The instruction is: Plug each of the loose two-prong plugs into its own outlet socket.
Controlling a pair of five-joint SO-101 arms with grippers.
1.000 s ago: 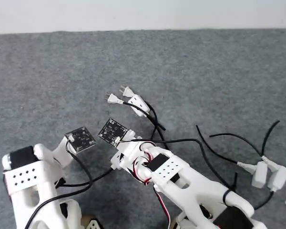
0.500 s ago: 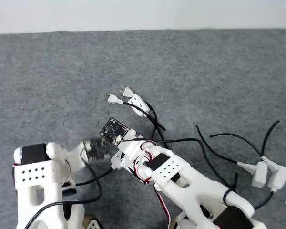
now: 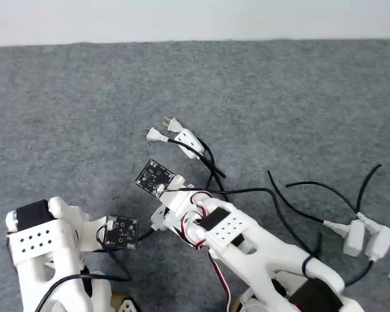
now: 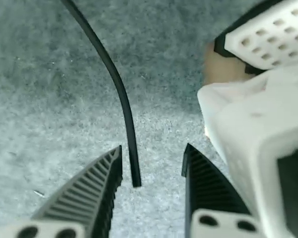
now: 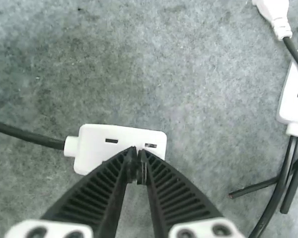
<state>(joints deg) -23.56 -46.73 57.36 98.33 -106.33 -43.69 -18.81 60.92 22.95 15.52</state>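
**A:** From above, what is hard to make out?

**B:** Both claws. The left arm [image 3: 42, 242] sits near-left. The right arm [image 3: 247, 244] reaches from near-right toward the middle. The circuit boards [image 3: 155, 177] on their wrists cover whatever lies underneath. At the right edge lie several white blocks [image 3: 355, 238]. I cannot tell whether they are plugs or sockets, and one is cut off by the frame.

**A:** And the task's things?

**B:** Two two-prong plugs [image 3: 175, 125] lie side by side on the grey carpet [image 3: 279, 97] in the middle. They are just beyond the right arm's wrist, with prongs pointing left and slightly far.

**A:** The left wrist camera?

**B:** The left gripper [image 4: 153, 148] has its fingers apart. A black cable [image 4: 120, 94] runs over the carpet, and its loose end lies in the gap between them (touching neither finger, as far as I can see). The left arm's own white housing crowds one side and is partly cropped.

**A:** The right wrist camera?

**B:** The right gripper [image 5: 137, 157] has its fingers pressed together. The tips are over the face of a white outlet socket [image 5: 97, 146], just beside its two slots. I cannot tell whether the tips touch it. The two-prong plugs [image 5: 272, 11] lie well apart from this claw at the frame's edge, and one is cropped.
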